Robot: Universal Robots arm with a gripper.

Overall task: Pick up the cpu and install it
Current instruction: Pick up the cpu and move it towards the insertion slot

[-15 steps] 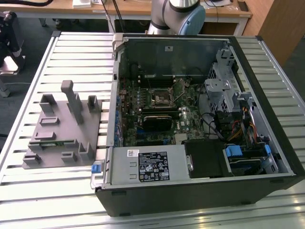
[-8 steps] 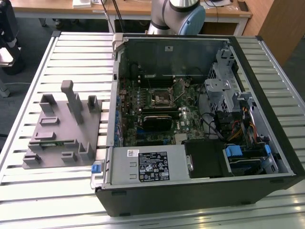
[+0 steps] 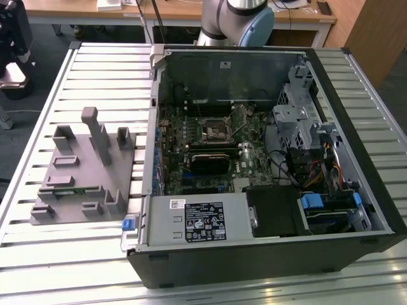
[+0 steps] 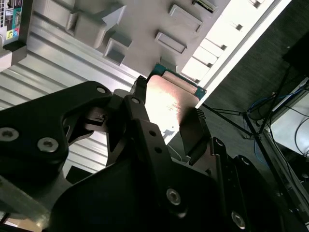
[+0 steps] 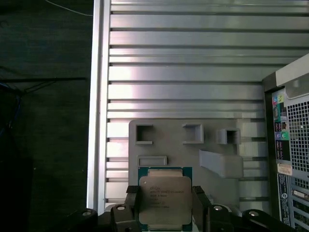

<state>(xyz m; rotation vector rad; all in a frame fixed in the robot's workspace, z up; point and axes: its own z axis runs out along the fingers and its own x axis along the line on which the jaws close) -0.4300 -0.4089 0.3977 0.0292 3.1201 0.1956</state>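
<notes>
Between black jaws: the cpu point(image 5: 165, 198) (flat, silver-topped square).

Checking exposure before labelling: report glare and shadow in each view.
First wrist view: glare bands on the slatted table; the cpu in the gripper evenly lit. Second wrist view: table edge blown out white, warm sheen on the cpu. Exterior view: computer case interior in shade.

Silver arm point(image 3: 216, 28) with a pale blue joint cap; matte black tool point(image 4: 168, 104) studded with silver screws.
</notes>
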